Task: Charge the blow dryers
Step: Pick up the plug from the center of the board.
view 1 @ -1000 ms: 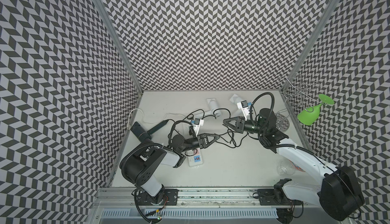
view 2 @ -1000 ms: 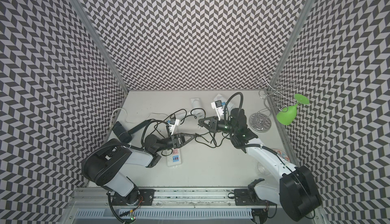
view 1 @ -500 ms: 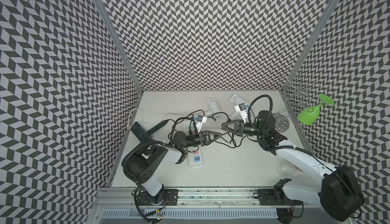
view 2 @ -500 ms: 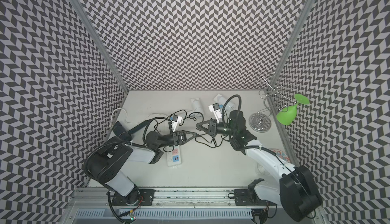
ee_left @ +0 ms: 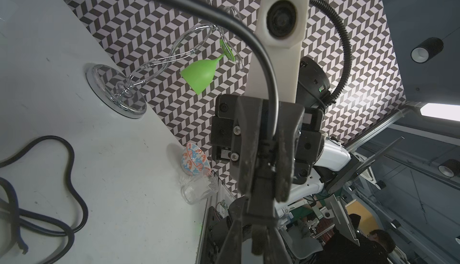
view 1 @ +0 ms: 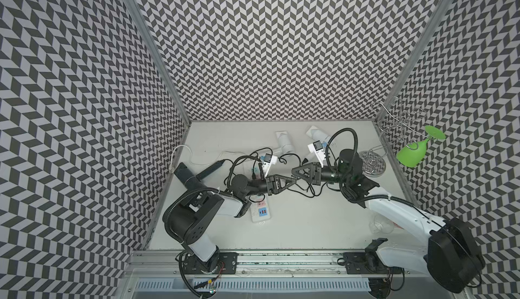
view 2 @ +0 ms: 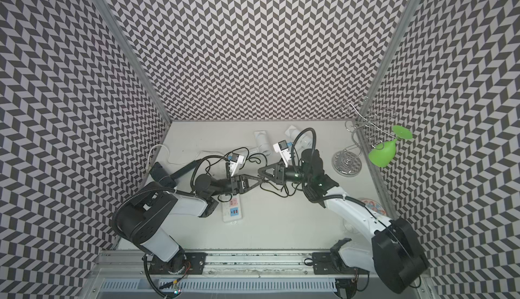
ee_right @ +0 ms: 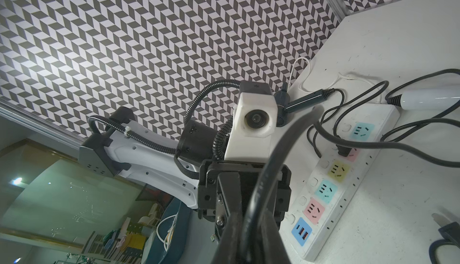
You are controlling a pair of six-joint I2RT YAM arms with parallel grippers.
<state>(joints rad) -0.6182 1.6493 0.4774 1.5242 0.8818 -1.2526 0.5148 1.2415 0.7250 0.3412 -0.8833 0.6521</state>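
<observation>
Left tool [view 1: 294, 181] was what changed as I watched. A second before, its jaws stood well apart as it reached in past the power strip [view 1: 260, 211]. Now they were drawn together, nose to nose with the right tool [view 1: 293, 173], well above the surface [view 1: 309, 227]. The right tool had not altered. It stayed clamped on a black cord [ee_left: 261, 58], which the left wrist view showed running down between its fingers. As far as I could make out, the left tool had pinched that same cord right beside the other's grip, though the contact itself was hidden behind the fingers.

I took it for a handover, or a two-handed hold to bring the cord's end round toward the strip. I could not see that end, nor tell through the tangle which dryer the cord belonged to.

A white blow dryer [view 1: 283, 142] and a second white one [view 1: 316, 134] lay near each other toward the back of the surface. The dark blow dryer [view 1: 211, 170] lay off by the left wall. One black plug [ee_right: 344, 150] already sat in a pink socket of the strip, so to my eye the job was only partly done. Unless one tool let go cleanly, the two might tug against each other.
</observation>
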